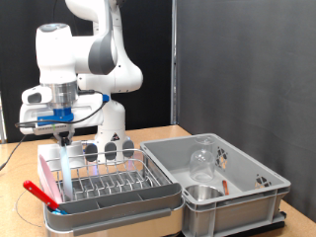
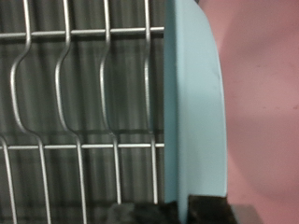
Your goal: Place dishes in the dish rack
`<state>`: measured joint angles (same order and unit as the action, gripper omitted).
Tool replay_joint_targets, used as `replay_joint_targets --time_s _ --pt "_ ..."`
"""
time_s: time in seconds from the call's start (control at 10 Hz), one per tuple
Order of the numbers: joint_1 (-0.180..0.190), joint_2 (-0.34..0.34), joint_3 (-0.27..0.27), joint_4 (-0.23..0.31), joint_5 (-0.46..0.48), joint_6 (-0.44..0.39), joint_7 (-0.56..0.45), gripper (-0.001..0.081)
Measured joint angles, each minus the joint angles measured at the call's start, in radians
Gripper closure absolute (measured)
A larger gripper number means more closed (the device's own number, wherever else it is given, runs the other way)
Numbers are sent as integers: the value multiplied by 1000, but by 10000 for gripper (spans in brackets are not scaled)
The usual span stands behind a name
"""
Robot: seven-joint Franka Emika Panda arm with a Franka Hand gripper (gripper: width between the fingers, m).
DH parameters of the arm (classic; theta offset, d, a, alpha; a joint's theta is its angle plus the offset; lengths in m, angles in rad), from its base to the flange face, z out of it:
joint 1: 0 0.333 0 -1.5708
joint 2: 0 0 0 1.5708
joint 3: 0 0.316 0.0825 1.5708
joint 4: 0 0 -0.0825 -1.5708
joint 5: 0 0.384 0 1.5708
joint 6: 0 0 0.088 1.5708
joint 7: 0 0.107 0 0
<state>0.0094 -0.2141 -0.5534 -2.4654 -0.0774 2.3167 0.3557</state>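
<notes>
My gripper [image 1: 62, 126] hangs over the far left end of the dish rack [image 1: 109, 183], a silver wire rack in a shallow grey tray. It is shut on a thin pale blue dish [image 1: 67, 148] held on edge. In the wrist view the blue dish [image 2: 192, 103] runs up from the dark fingers [image 2: 201, 213], beside the rack's wires [image 2: 84, 112]. A clear glass [image 1: 202, 158], a shiny metal cup [image 1: 202, 193] and a small red-handled utensil [image 1: 225, 184] lie in the grey tub [image 1: 252, 193].
A red-handled utensil leans at the rack's front left corner. A pink surface [image 2: 262, 103] fills the wrist view beside the dish. The rack and the tub stand side by side on a wooden table [image 1: 168, 133]. A black curtain hangs behind.
</notes>
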Motion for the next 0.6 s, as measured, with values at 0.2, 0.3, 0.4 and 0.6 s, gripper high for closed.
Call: replay_joint_targets --time_s 0.2,0.3,0.4,0.6 --pt "0 7 0 -9 11 7 -17 792" --pt "0 7 0 -11 12 14 -17 792" --pt "0 9 0 -13 17 23 -17 792" --pt "0 17 0 -15 29 45 -17 792"
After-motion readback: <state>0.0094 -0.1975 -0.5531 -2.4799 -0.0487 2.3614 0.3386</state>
